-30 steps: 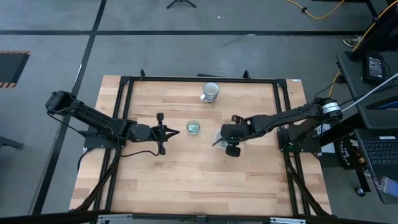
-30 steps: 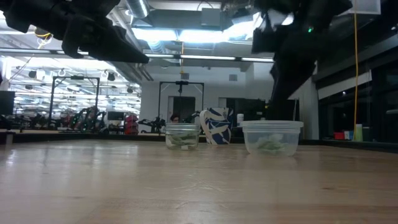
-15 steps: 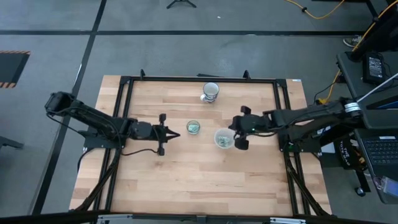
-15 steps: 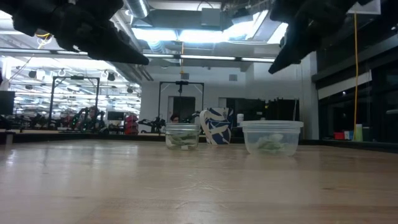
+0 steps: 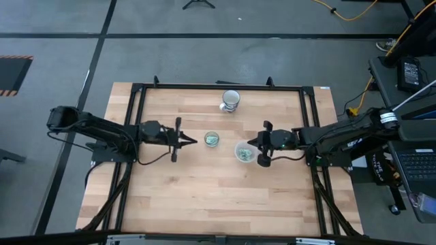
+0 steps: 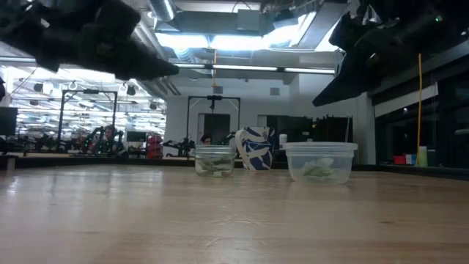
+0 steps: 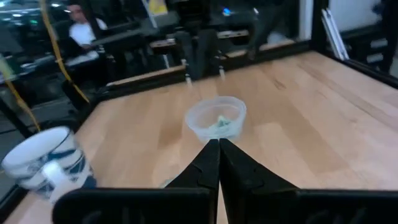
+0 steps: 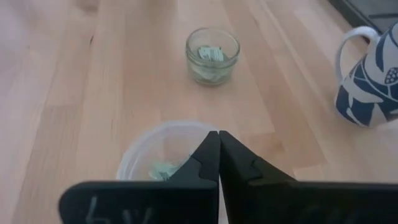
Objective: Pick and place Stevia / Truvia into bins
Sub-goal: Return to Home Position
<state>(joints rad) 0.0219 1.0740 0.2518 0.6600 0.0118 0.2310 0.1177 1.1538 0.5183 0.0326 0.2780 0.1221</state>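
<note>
Right end effector [image 5: 252, 143], pressed together, hangs just beside the white plastic cup [image 5: 243, 154]. Left end effector [image 5: 193, 141], also pressed together, is near the glass cup [image 5: 212, 139]. Green packets [image 8: 210, 53] lie inside both cups

the table [image 5: 204, 197] is pale blond wood in plank stripes; the mug [image 8: 370, 84] is white with dark blue blotches; the packets [image 8: 210, 53] are light green and white; the clear glass [image 8: 212, 74] is colourless; the wider cup [image 8: 134, 155] is milky translucent; the left gripper [image 7: 219, 149] and right gripper [image 8: 219, 140] are black
</note>
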